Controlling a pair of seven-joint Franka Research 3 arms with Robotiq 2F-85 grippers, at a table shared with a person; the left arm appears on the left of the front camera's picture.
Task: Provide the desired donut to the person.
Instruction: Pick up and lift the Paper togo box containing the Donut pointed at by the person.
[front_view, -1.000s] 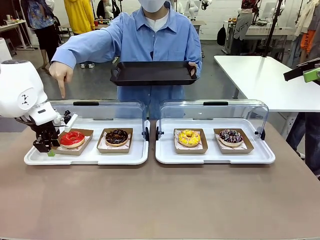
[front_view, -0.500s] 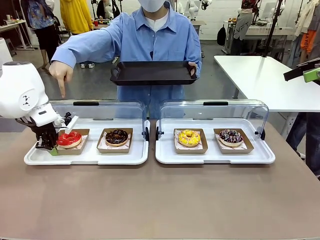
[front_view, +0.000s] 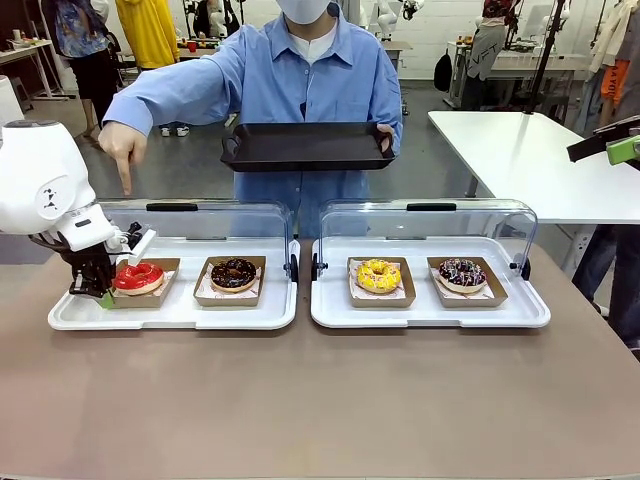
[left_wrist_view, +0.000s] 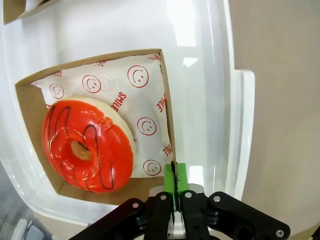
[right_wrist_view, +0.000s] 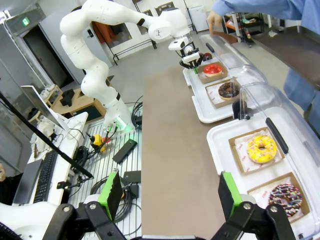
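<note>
The person (front_view: 310, 70) stands across the table, pointing a finger (front_view: 124, 180) down over the red-glazed donut (front_view: 138, 277) and holding a black tray (front_view: 305, 146) in the other hand. The donut sits in a brown cardboard tray (front_view: 150, 294) at the left end of a white serving tray (front_view: 180, 315). My left gripper (front_view: 100, 293) is shut on that cardboard tray's front wall. In the left wrist view the green pads (left_wrist_view: 173, 176) pinch the cardboard edge (left_wrist_view: 167, 115) beside the red donut (left_wrist_view: 87, 145). My right gripper (right_wrist_view: 170, 196) is open and holds nothing, high above the table.
A chocolate donut (front_view: 234, 272) shares the left white tray. A yellow donut (front_view: 378, 274) and a dark sprinkled donut (front_view: 461, 271) lie in a second white tray (front_view: 430, 318). Clear lids (front_view: 200, 215) stand open behind both trays. The brown tabletop (front_view: 320, 400) in front is bare.
My left gripper has closed on the cardboard tray's front wall. The tray with the red donut has shifted slightly left.
</note>
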